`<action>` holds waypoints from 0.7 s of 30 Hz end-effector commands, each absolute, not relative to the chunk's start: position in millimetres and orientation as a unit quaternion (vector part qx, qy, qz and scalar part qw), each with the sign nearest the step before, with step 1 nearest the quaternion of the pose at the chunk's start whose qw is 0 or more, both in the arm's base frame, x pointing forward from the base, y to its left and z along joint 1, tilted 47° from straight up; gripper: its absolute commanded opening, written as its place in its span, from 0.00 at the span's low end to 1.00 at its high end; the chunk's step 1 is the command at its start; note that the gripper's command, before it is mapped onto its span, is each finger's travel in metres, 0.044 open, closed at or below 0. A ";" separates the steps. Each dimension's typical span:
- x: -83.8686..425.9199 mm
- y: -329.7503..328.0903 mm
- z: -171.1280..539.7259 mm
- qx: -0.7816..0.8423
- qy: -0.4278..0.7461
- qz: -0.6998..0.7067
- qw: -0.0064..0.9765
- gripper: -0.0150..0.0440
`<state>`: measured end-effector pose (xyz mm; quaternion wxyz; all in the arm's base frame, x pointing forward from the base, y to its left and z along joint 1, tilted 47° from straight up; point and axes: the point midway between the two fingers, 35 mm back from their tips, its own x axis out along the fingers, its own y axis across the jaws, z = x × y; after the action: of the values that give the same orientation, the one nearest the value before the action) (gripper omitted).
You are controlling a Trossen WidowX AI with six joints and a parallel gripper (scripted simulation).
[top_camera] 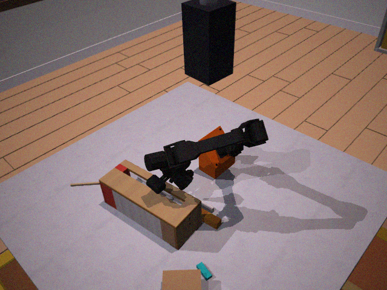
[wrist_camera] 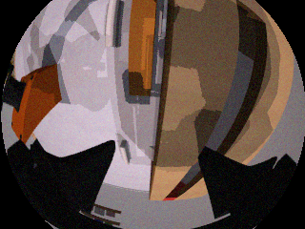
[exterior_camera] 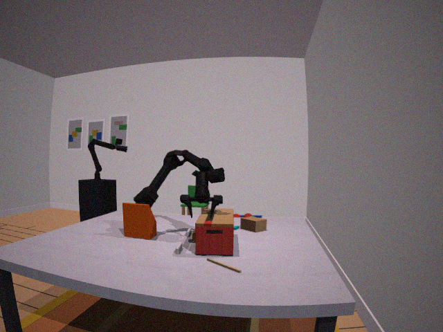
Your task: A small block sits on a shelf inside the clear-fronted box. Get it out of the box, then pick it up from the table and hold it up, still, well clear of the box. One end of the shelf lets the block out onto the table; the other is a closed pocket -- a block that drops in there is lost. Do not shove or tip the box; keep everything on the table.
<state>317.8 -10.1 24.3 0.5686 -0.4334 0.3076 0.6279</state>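
Evidently, the black two-fingered gripper [top_camera: 170,185] [exterior_camera: 204,215] [wrist_camera: 156,148] hung spread wide and empty above the long wooden box with the red end [top_camera: 140,194] [exterior_camera: 214,241] [wrist_camera: 183,91]; where the small block lay could not be told.

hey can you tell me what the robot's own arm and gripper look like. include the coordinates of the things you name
The arm [top_camera: 218,144] [exterior_camera: 160,178] is matte black all over, with slim links between chunky joint housings. Its gripper [exterior_camera: 201,214] [wrist_camera: 156,148] is black too, with two matching fingers; the exterior view shows them narrowing toward their tips. I can't make out any cables, logos or markings on either.
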 end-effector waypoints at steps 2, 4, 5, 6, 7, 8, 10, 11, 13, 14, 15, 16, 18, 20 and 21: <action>313.6 -0.8 15.8 -0.428 0.309 0.632 0.568 0.93; 313.3 1.7 13.8 -0.428 0.309 0.632 0.568 0.93; 313.1 2.9 12.8 -0.428 0.309 0.632 0.568 0.93; 312.9 4.2 11.8 -0.428 0.309 0.632 0.568 0.93; 312.7 5.4 10.8 -0.427 0.309 0.632 0.568 0.93; 312.5 6.7 9.9 -0.427 0.308 0.632 0.568 0.93; 312.0 9.1 7.9 -0.427 0.308 0.632 0.568 0.93; 311.8 10.4 6.9 -0.427 0.308 0.632 0.568 0.93; 311.3 12.6 5.2 -0.427 0.308 0.632 0.568 0.93; 311.2 13.2 4.7 -0.427 0.308 0.632 0.568 0.93; 311.1 13.4 4.5 -0.427 0.308 0.632 0.568 0.93; 311.1 13.4 4.5 -0.427 0.308 0.632 0.568 0.93; 314.0 8.0 9.1 -0.431 0.308 0.628 0.569 0.93; 314.1 7.5 8.6 -0.431 0.308 0.628 0.569 0.93; 314.4 6.4 7.4 -0.431 0.308 0.628 0.569 0.93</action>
<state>313.8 8.2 8.8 0.5695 -0.4308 0.3084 0.6285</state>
